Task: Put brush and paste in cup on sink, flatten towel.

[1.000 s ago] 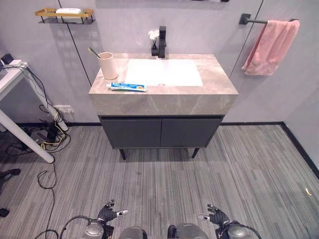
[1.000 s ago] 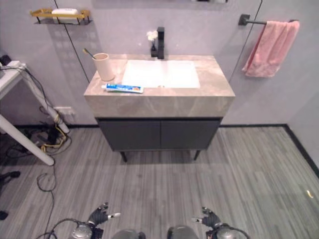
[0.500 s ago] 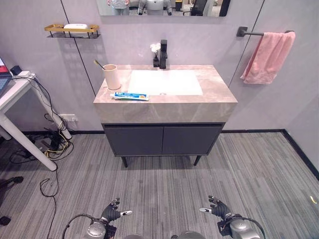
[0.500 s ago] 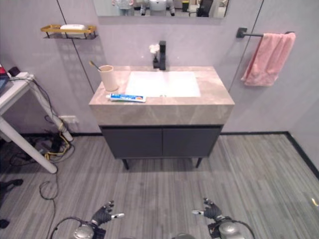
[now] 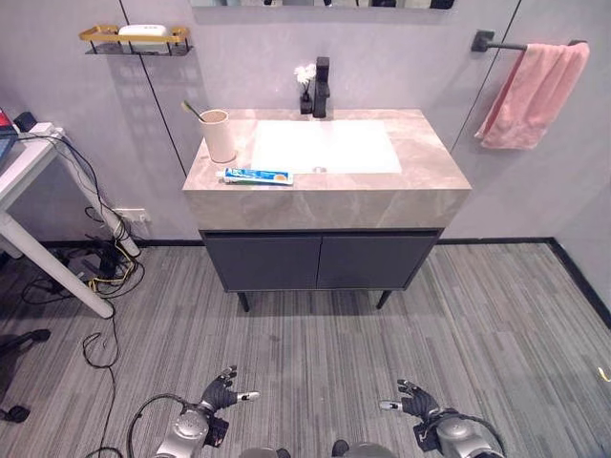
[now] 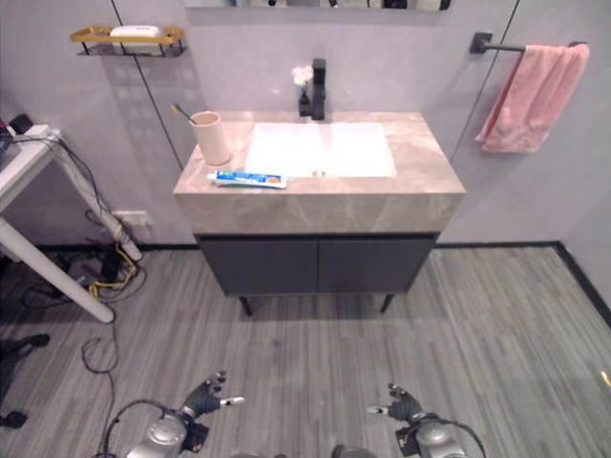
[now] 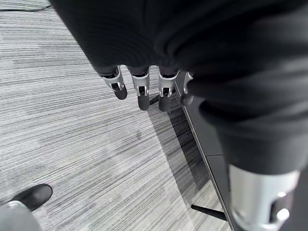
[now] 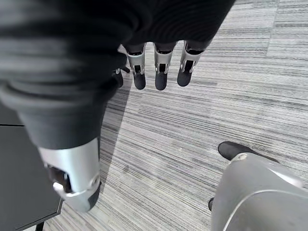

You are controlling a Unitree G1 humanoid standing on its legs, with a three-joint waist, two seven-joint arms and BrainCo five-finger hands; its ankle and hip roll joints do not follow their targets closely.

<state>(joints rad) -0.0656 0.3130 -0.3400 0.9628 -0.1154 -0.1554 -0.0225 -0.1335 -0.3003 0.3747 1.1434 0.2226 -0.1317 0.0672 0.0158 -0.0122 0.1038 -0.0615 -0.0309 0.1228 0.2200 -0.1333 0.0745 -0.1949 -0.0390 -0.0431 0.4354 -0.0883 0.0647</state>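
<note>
A beige cup [image 5: 219, 135] stands at the left rear of the marble sink counter [image 5: 420, 186], with a toothbrush [image 5: 191, 110] leaning out of it. A blue and white toothpaste tube [image 5: 259, 176] lies flat near the counter's front left edge. A pink towel [image 5: 532, 93] hangs bunched on a black wall bar at the upper right. My left hand [image 5: 221, 393] and right hand [image 5: 415, 402] hang low over the floor, far from the counter. Both are open and hold nothing, fingers [image 7: 139, 91] relaxed.
A white basin [image 5: 325, 145] with a black faucet [image 5: 321, 87] fills the counter's middle. Dark cabinet doors [image 5: 320, 262] sit below. A gold wall shelf [image 5: 136, 36] hangs at upper left. A white table leg [image 5: 48, 272] and cables [image 5: 95, 267] lie left.
The camera has shifted, so the sink now sits a little lower and to the right in the picture. Both hands stay low and open.
</note>
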